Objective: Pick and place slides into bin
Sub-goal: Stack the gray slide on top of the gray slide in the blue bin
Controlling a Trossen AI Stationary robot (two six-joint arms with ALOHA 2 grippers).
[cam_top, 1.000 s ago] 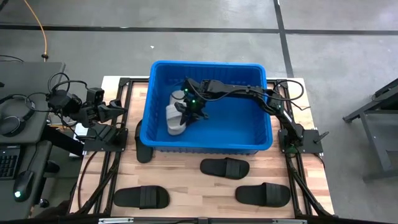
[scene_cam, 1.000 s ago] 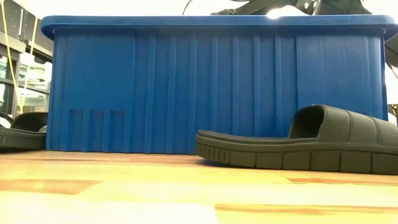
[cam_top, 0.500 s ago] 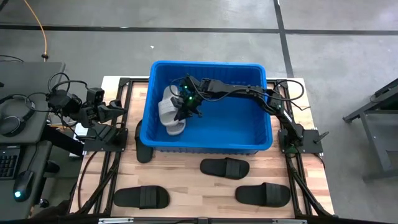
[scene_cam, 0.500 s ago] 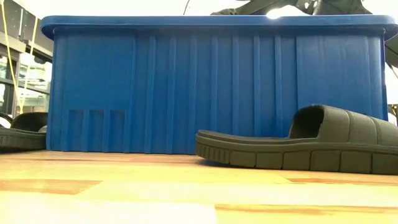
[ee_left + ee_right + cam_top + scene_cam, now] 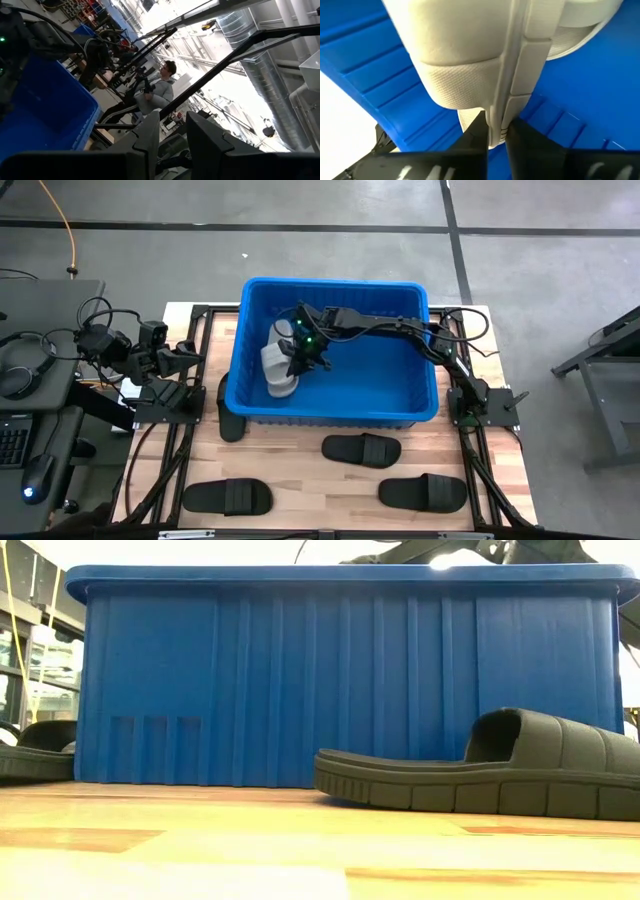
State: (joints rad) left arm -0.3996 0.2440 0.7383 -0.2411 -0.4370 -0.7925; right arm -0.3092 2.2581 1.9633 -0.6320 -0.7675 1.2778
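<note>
Inside bin (image 5: 335,286): right gripper (image 5: 298,352) clamping one off-white slide (image 5: 278,368); four black slides outside.

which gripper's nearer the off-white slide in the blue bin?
Right. The right gripper is inside the blue plastic bin, clamped on the off-white slide. The left gripper waits outside the bin's left wall.

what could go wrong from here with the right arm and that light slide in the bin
1. The right gripper pinches only the thin edge of the light grey slide, so it could slip out early or twist as it drops.
2. The slide hangs close to the left wall of the blue bin; it may catch on the wall or end up leaning against it instead of lying flat.
3. Three black slides wait in front, and a badly landed slide leaves less room.
</note>
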